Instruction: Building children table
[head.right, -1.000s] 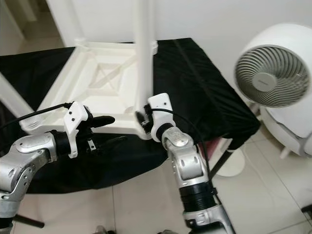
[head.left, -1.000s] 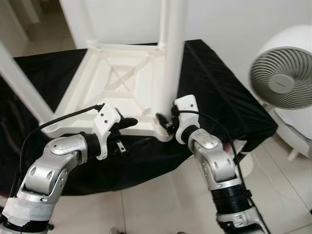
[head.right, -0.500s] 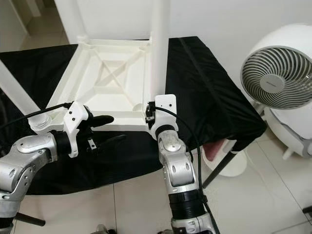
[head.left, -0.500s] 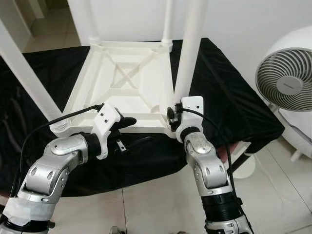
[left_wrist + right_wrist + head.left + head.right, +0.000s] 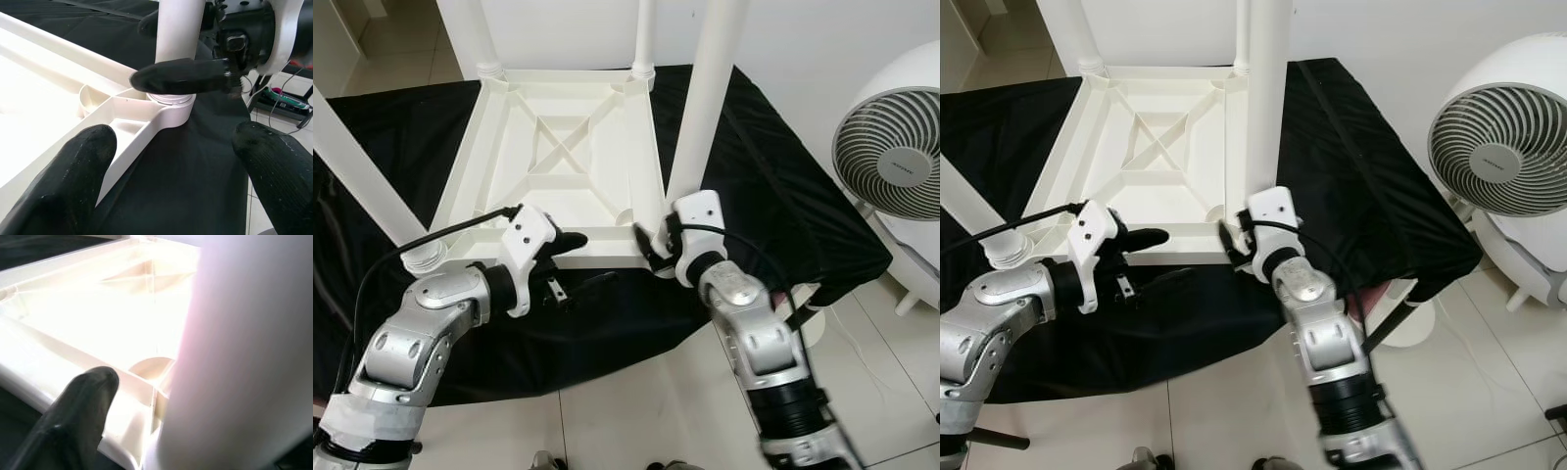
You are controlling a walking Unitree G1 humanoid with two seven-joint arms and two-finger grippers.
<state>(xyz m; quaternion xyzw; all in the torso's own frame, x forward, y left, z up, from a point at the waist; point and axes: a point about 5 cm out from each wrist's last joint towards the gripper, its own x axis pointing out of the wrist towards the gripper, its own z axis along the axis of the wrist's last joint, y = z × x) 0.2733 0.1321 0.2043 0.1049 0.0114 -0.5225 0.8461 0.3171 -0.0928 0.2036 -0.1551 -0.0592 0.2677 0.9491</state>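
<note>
Nearest to the robot, the left gripper point(image 5: 570, 262) waits at the front edge of the upturned table top point(image 5: 563, 196). Its two black fingers are spread wide and hold nothing; one lies on the white rim, the other hangs over the black cloth point(image 5: 773, 196) below. I judge that it is placed there to steady the top while the other arm works.

Just beside it, at the near right corner, the right gripper point(image 5: 653, 253) is at the foot of the near right leg point(image 5: 703, 108), where the leg goes into its round socket. One finger crosses in front of the leg, and the other seems to pass behind it. The jaws are open around the leg, probably to turn or press it home. The seating looks nearly complete, but I cannot confirm it.

The table lies upside down so that the sockets face up. It is white moulded plastic, smooth and slightly shiny, with ribs forming a cross in the middle. The legs are plain round tubes. Another leg point(image 5: 362, 181) leans out at the near left corner, and two more stand at the far corners.

To the right, on the pale tiled floor, stands a round white fan point(image 5: 891, 166) with a fine grille.
</note>
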